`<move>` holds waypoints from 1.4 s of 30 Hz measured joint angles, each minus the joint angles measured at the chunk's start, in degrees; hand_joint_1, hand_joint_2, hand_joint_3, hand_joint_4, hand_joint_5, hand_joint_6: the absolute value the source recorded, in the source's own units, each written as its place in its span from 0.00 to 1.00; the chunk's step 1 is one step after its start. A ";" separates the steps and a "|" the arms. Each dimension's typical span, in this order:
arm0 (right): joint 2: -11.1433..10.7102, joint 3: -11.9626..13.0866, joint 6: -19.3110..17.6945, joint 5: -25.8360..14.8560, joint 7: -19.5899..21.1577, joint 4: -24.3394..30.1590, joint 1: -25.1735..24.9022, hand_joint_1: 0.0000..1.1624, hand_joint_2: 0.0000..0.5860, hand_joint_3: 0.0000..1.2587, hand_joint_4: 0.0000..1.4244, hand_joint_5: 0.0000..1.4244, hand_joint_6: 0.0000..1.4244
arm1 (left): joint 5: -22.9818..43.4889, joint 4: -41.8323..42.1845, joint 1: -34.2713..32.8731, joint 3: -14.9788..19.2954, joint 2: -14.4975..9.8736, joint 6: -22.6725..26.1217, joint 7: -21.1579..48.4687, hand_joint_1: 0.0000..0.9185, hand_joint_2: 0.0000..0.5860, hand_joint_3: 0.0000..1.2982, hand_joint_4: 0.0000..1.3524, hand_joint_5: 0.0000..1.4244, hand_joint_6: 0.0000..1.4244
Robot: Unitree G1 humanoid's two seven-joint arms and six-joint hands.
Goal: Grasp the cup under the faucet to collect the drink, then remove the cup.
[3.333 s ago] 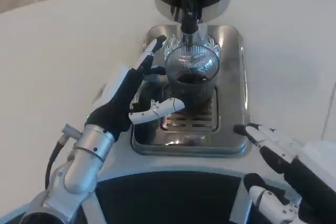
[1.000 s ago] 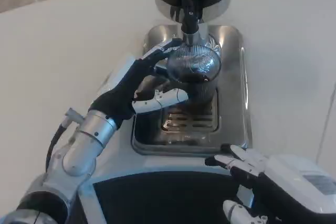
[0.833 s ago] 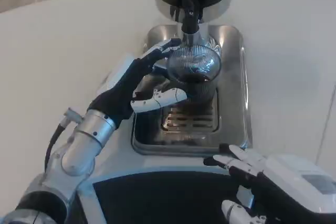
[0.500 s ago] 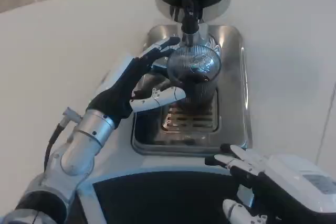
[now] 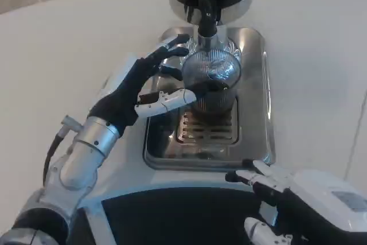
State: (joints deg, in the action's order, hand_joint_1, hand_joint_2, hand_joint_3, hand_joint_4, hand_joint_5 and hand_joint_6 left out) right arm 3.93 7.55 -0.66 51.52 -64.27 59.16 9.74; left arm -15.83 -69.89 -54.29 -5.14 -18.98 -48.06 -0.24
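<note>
Under the faucet (image 5: pixel 206 18) at twelve o'clock sits the cup (image 5: pixel 210 81), my left hand (image 5: pixel 140 87) spread beside it, ungripped; a clumsy close could tip the drink.

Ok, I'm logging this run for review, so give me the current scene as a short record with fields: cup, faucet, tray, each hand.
cup: clear ribbed cup with dark drink inside, standing on the drip tray directly under the faucet
faucet: black spout above the cup's mouth
tray: steel drip tray with a slotted grate
left hand: left hand at the cup's left side, fingers spread around it; a firm grip cannot be confirmed
right hand: right hand low in front of the tray, holding nothing
</note>
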 measured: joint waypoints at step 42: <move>-0.03 -0.86 2.02 1.86 -0.10 0.00 -0.28 0.00 1.00 0.12 0.03 0.00 0.02 | 1.55 -1.56 -1.94 -1.72 2.11 -0.69 5.81 0.49 0.09 0.05 0.11 0.34 0.35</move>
State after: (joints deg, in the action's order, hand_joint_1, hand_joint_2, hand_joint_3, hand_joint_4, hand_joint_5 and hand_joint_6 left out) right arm 3.90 6.69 1.35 53.38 -64.37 59.16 9.46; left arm -14.28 -71.44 -56.23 -6.86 -16.87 -48.75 5.57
